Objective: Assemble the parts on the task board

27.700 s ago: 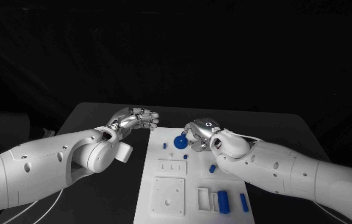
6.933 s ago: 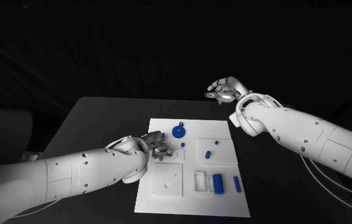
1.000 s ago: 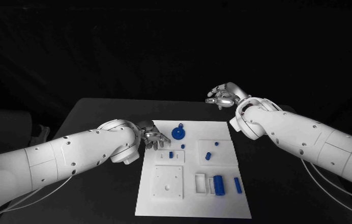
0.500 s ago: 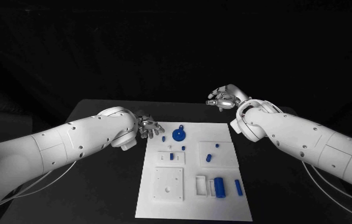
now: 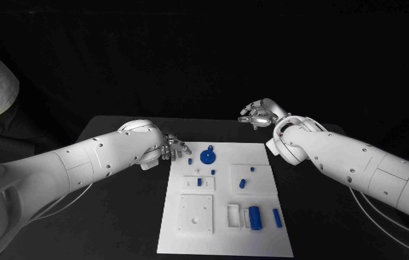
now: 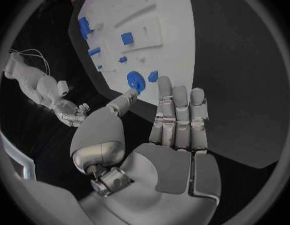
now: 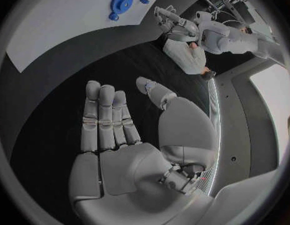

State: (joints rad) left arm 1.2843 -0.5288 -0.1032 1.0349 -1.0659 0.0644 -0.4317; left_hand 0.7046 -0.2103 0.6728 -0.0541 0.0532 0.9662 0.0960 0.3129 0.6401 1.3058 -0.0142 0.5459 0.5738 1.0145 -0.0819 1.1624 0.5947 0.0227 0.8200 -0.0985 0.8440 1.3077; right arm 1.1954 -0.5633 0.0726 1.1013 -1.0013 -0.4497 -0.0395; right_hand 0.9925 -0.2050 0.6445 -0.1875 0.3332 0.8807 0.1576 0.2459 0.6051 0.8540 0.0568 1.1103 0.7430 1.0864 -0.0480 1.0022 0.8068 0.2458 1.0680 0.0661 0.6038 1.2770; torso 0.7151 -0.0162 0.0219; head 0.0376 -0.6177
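We are holding our left hand (image 5: 174, 148) just off the left edge of the task board (image 5: 264, 236), over the dark bench (image 5: 111, 136), its fingers (image 6: 176, 110) straight, side by side and holding nothing. Our right hand (image 5: 260, 113) is hanging beyond the board's far right corner, well apart from every part, its fingers (image 7: 104, 115) likewise extended and empty. The nearest larger loose-looking piece is the blue gear (image 5: 208, 155), sitting near the board's far edge; it is lying just beside our left fingertips, toward the board's middle, so the left hand seems the natural one to take it. Being round, it is offering no long axis to line up with. Most of the short blue pegs (image 5: 242, 182) are lying mid-board, and the blue cylinder (image 5: 256, 217) is lying at the near end with its long axis running toward us, farther from both hands.
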